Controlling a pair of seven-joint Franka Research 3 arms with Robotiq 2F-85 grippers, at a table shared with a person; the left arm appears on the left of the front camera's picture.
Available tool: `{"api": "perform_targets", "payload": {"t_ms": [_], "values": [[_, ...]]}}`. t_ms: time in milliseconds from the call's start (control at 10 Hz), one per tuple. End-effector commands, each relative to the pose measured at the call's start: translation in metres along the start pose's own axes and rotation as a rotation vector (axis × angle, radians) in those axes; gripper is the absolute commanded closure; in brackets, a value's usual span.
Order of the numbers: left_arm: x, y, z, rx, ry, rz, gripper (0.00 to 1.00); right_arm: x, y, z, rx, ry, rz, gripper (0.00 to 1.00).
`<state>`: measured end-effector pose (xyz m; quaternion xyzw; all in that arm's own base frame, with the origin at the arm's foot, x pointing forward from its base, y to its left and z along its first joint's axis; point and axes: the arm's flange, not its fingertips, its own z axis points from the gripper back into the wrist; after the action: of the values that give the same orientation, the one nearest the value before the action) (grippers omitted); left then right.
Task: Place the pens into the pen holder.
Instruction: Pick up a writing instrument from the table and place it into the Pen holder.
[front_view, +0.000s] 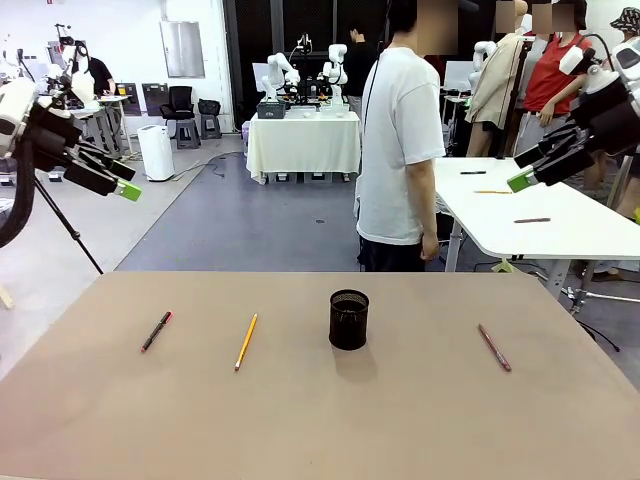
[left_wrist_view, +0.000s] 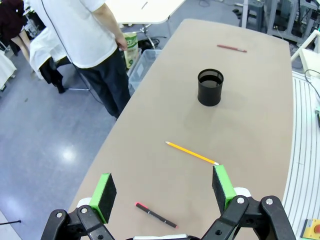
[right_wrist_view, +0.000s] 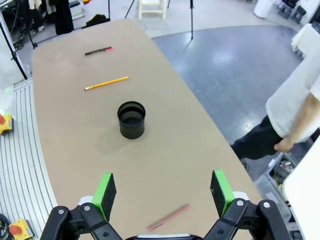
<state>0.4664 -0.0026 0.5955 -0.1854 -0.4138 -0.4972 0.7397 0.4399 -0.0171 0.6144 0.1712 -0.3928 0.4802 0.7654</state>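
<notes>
A black mesh pen holder stands upright mid-table. Left of it lie a yellow-orange pencil and, farther left, a black pen with a pink-red end. A reddish-brown pen lies to the holder's right. My left gripper hangs open, high above the table's left edge. High at the right, my right gripper is open too. Both hold nothing.
A person in a white T-shirt stands at the table's far side, back turned, hands off the table. Behind stands a white table with loose pens. The brown tabletop has wide bare room around the pens.
</notes>
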Motion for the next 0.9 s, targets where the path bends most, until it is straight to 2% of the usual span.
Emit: {"api": "perform_targets", "payload": {"t_ms": [0,800], "values": [[0.0,0.0007,0.0005,-0.002,-0.006,0.001,0.0,0.0005,0.0003,-0.0005,0.006,-0.004,0.009,0.0],[0.0,0.0007,0.0005,-0.002,-0.006,0.001,0.0,0.0005,0.0003,-0.0005,0.006,-0.004,0.009,0.0]]}}
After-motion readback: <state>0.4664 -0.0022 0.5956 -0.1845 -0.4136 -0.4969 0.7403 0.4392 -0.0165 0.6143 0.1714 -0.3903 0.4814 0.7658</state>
